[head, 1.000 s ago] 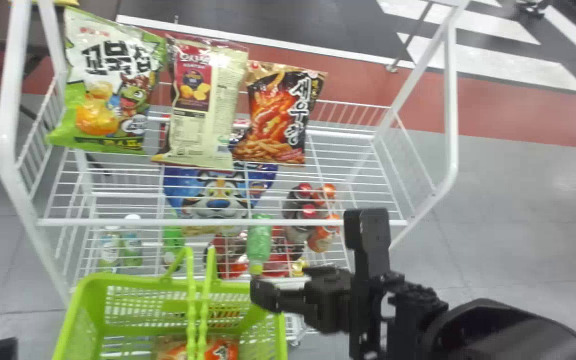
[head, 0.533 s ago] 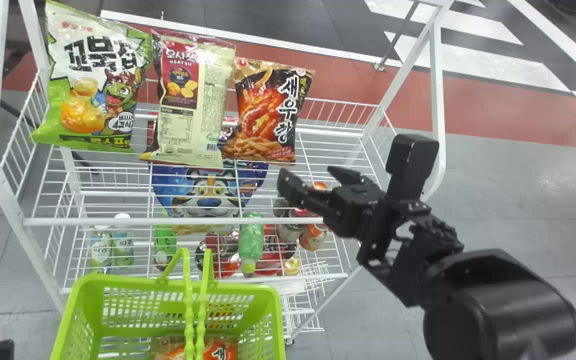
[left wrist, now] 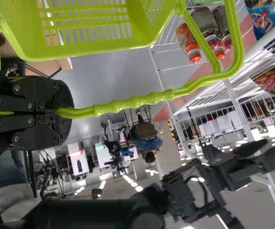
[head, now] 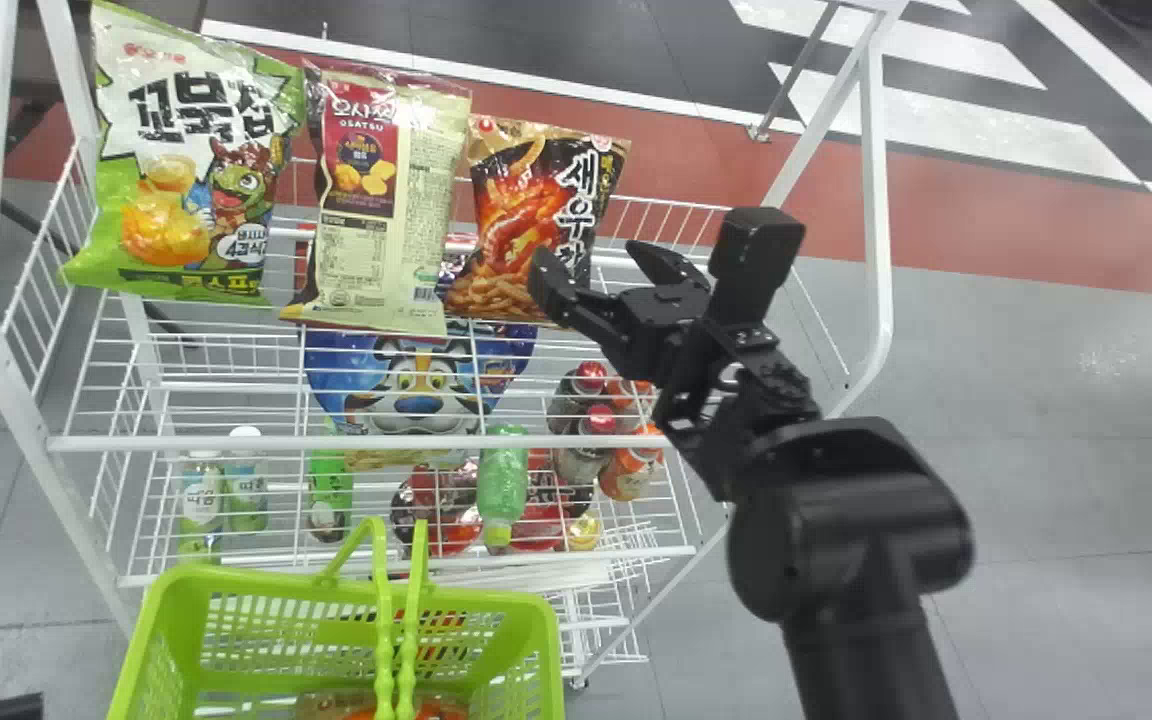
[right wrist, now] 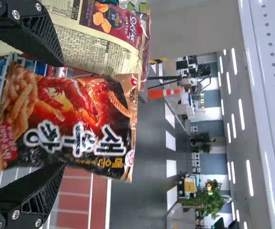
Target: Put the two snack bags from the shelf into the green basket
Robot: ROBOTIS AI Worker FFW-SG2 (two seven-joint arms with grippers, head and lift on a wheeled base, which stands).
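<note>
White rack (head: 236,443) ahead of me, green basket (head: 266,580) close in front

The rack is the biggest thing I see, all wire shelves and rails. Next comes the basket, nearer me, below the rack in the head view. Three snack bags sit side by side on the top shelf: from my left, the green-and-white bag (head: 186,170), the cream-and-red bag (head: 386,230) and the smaller black-and-orange bag (head: 526,220). Through the shelf wires I see a blue bag (head: 416,385). An orange packet (head: 446,708) lies inside the basket.

My right hand (head: 586,265) is at the black-and-orange bag, its fingers spread wide; I can't tell whether they touch it. My left hand (head: 6,708) is closed around the basket's handle (left wrist: 132,102). Smaller still, a green bottle (head: 504,480) and red-capped bottles (head: 591,430) sit lower in the rack.
</note>
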